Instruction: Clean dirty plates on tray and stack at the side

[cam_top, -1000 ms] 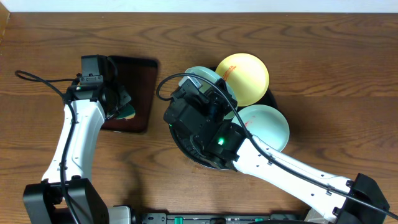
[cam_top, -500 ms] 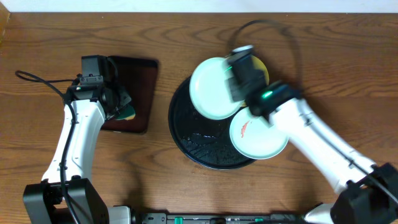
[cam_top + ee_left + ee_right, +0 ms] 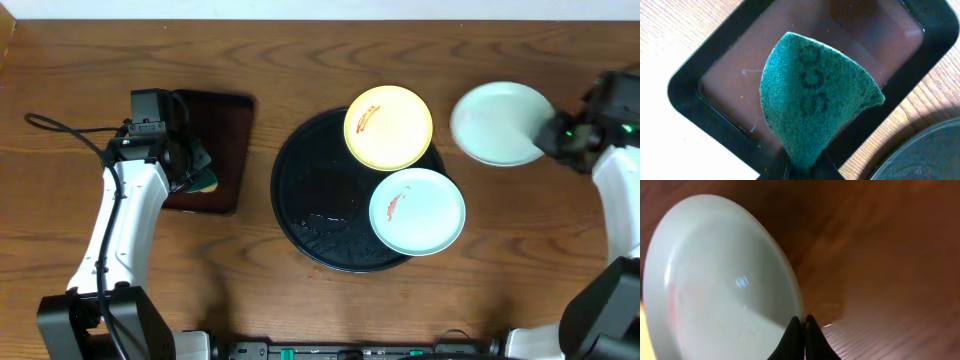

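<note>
— At the far right of the overhead view, the right gripper (image 3: 550,140) is clamped on the rim of a pale plate (image 3: 500,122). Its wrist camera shows the two fingers pressed together over the plate's edge.

— A second ago that arm was bent over the middle of the frame, wasn't it?

— Yes, over the tray (image 3: 300,200). It has swung right since then and taken the plate with it. The plate now sits over bare bench (image 3: 300,60), well apart from the tray's rim. It looks tilted from the wrist, and I cannot tell whether it touches the wood.

— Is it clean?

— From above I see no smear. The wrist view has a faint pinkish cast on it, which could be residue or a reflection.

— So what does the move mean?

— I'd judge this is the first plate done and the spot where the stack begins. Two plates remain on the tray's right half. The yellow plate (image 3: 388,126) at the upper right has an orange streak, and the second pale plate (image 3: 416,210) below it has a red one. Both overhang the rim.

— And the left side?

— The left gripper (image 3: 800,167) hasn't moved. It is shut on the teal sponge (image 3: 815,95), held over the rectangular tray (image 3: 685,85) at centre left. The sponge looks ready for the next plate.
</note>
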### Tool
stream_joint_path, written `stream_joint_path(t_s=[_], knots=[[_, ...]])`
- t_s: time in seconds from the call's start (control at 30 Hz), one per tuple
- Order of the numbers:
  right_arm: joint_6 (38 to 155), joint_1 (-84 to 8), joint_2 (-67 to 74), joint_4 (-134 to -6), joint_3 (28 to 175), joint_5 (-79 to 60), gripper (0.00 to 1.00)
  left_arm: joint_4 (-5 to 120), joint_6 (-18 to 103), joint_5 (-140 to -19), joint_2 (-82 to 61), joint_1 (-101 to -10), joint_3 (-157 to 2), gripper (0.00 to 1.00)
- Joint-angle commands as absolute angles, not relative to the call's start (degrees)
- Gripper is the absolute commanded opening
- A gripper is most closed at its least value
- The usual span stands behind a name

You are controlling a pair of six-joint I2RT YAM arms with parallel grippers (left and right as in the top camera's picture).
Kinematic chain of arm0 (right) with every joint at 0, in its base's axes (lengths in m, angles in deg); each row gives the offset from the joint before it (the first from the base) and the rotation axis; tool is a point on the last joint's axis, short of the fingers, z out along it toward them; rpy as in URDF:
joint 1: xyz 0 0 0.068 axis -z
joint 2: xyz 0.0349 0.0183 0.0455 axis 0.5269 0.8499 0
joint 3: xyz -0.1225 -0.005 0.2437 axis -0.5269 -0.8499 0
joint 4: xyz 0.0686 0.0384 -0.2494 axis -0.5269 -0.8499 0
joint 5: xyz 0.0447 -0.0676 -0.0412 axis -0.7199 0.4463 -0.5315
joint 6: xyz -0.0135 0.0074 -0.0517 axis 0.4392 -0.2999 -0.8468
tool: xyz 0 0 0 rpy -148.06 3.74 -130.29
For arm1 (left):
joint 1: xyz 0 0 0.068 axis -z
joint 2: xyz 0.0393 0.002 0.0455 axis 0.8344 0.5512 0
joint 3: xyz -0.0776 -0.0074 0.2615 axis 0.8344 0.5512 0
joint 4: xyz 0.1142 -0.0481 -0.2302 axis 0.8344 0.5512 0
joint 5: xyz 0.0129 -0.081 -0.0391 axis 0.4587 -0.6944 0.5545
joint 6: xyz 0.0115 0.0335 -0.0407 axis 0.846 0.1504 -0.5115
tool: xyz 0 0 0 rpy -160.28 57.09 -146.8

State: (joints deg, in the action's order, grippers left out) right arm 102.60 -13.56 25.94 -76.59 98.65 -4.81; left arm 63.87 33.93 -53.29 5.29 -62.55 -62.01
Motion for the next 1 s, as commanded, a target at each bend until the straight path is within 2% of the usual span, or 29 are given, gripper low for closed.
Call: stream_joint_path(t_s=[0.0,0.13,0.17,0.2,0.3,0.33,0.37,0.47,0.53,0.73,0.77,0.83,0.97], knots=[[104.5,-11.07,24.87,-73.19,93.69,-6.12,0.01,63.98,34.89,-53.16,4.99,-62.81,-62.22,0.07],[103.94,-10.74,24.87,-66.21,88.01,-6.12,0.01,63.98,34.89,-53.16,4.99,-62.81,-62.22,0.08],[103.94,-10.74,24.87,-65.49,87.61,-6.4,0.06,64.0,34.89,-53.16,4.99,-62.81,-62.22,0.08],[103.91,-10.8,24.87,-65.21,87.61,-7.19,0.17,64.0,34.89,-53.16,4.99,-62.81,-62.22,0.08],[100.22,-10.94,24.85,-64.88,88.38,-13.46,0.71,63.94,34.89,-53.16,4.99,-62.81,-62.22,0.08],[99.35,-11.15,24.85,-64.99,88.82,-15.43,0.85,63.94,34.89,-53.16,4.99,-62.81,-62.22,0.07],[98.41,-11.53,24.83,-65.29,89.56,-18.53,0.92,63.91,34.89,-53.18,4.99,-62.81,-62.22,0.08],[97.88,-13.54,24.8,-64.86,90.65,-28.41,0.93,63.61,34.89,-53.16,4.99,-62.79,-62.22,0.08],[98.16,-16.66,24.8,-64.6,90.63,-29.64,0.91,63.5,34.89,-53.16,4.99,-62.79,-62.22,0.07],[107.45,-31.92,25.42,-62.85,90.61,-11.91,0.83,63.52,34.89,-53.16,4.99,-62.79,-62.22,0.07],[109.03,-34.1,25.81,-62.23,90.61,-9.46,0.75,63.54,34.89,-53.16,4.99,-62.79,-62.22,0.07],[113.6,-39.44,27.67,-60.33,90.61,-2.47,0.54,63.56,34.89,-53.16,4.99,-62.79,-62.22,0.07],[117.27,-44.95,33.13,-56.81,90.61,0.35,0.52,63.59,34.89,-53.16,4.99,-62.75,-62.22,0.07]])
